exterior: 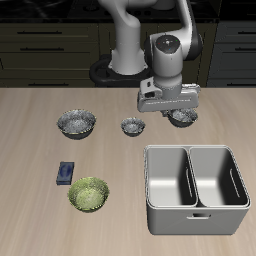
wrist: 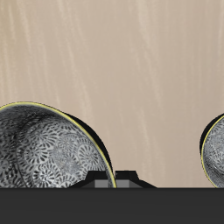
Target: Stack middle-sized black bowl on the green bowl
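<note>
Your hand (exterior: 170,108) hangs over the middle-sized black bowl (exterior: 182,118) at counter (exterior: 40,130) back; fingers' state can't tell. Green bowl (exterior: 88,194) sits well apart, nr front.

The green bowl (exterior: 88,194) is yellow-green with a mottled inside, near the table's front edge beside a small blue box (exterior: 66,173). The middle-sized black bowl (exterior: 182,117), far back, is dark with a speckled grey-white inside, as are the wider bowl (exterior: 76,122) and the tiny bowl (exterior: 132,126). The two-part bin (exterior: 196,188) is plain grey on the pale wood-grain table (exterior: 30,160).

Bare table (exterior: 120,160) lies open between the green bowl (exterior: 88,194) and the grey double-bin tray (exterior: 197,188).
</note>
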